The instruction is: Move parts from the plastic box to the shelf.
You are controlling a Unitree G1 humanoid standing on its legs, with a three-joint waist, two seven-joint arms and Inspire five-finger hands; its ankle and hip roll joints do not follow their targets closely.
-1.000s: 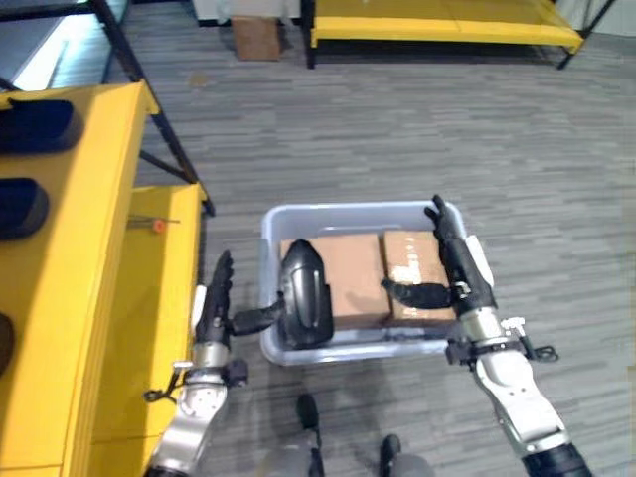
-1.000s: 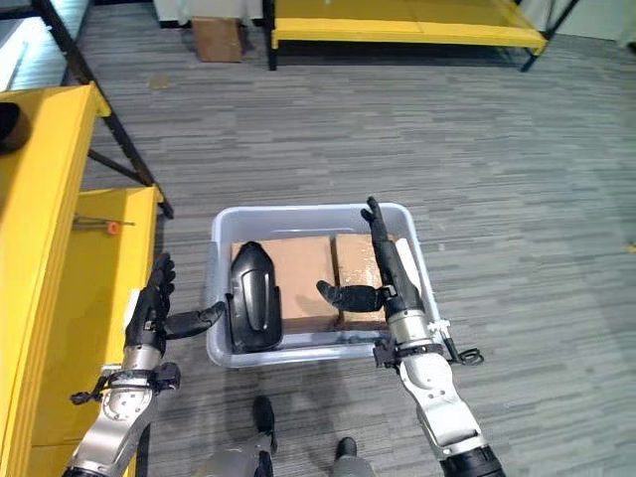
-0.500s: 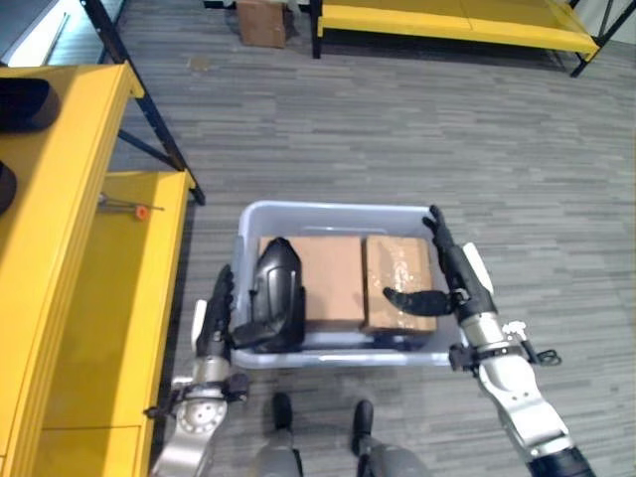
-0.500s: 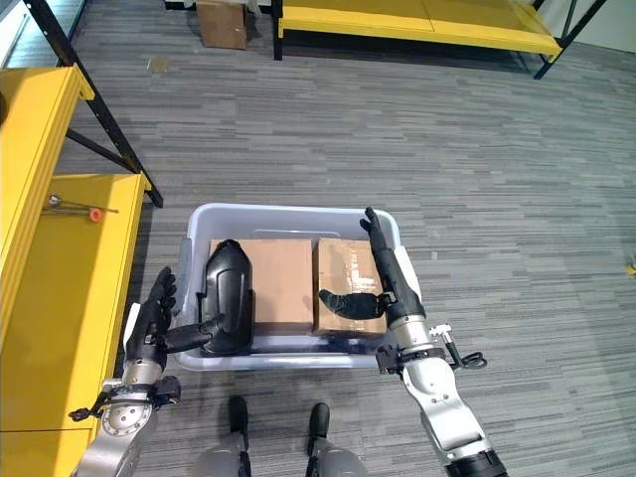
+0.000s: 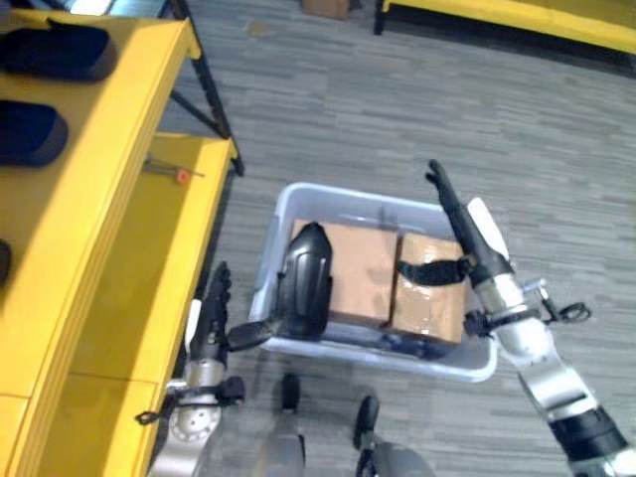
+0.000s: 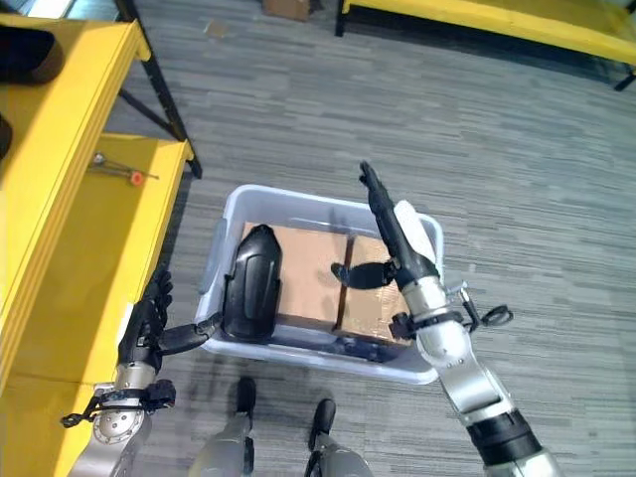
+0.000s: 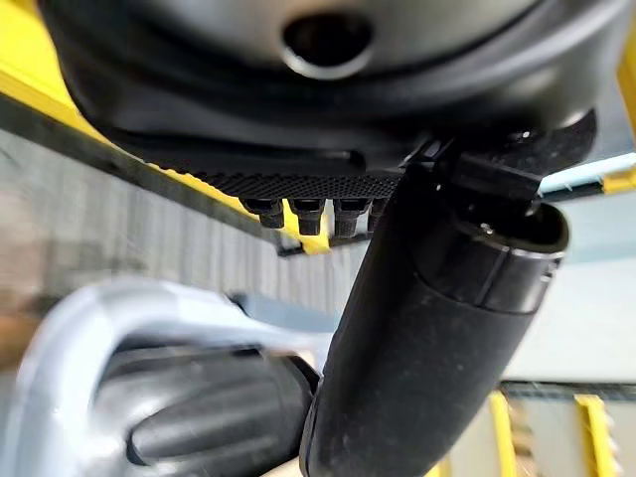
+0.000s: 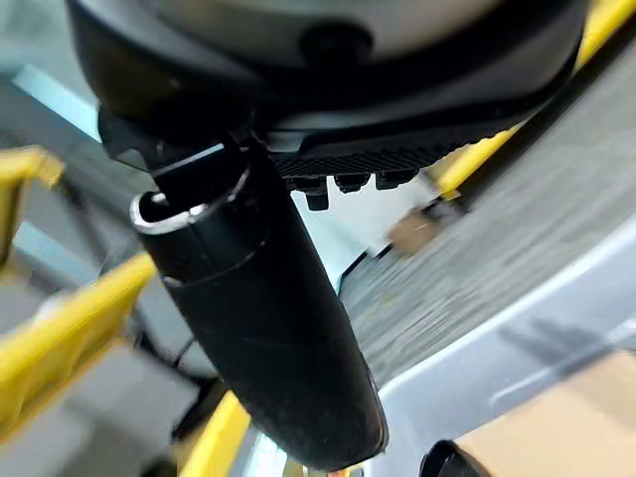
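While one pale grey plastic box (image 5: 467, 364) is sitting on the grey floor (image 5: 328, 119) in front of the robot, it is carrying one black moulded part (image 5: 304, 281) lying at its left end and two brown cardboard boxes (image 5: 360, 272) lying side by side to the part's right. Beside the box, on the robot's left, the yellow shelf (image 5: 119, 248) is showing two tiers; three more dark parts (image 5: 62, 52) are resting on its upper tier, one of them cut off at the view's edge, and one small orange-tipped tool (image 5: 179, 175) is lying on the lower tier.

Outside the box's left wall, the left hand (image 5: 211, 320) is standing with its fingers straight and pointing forward and somewhat down, released, while its thumb is reaching across the rim toward the foot of the black part; whether the thumb is actually touching the part cannot be told. Over the box's right end, the right hand (image 5: 467, 231) is holding its fingers straight out past the far rim, also released and gripping nothing, with its thumb stretching sideways above the right-hand cardboard box. Between the two hands, the black part is lying nearer the left one and well apart from the right.
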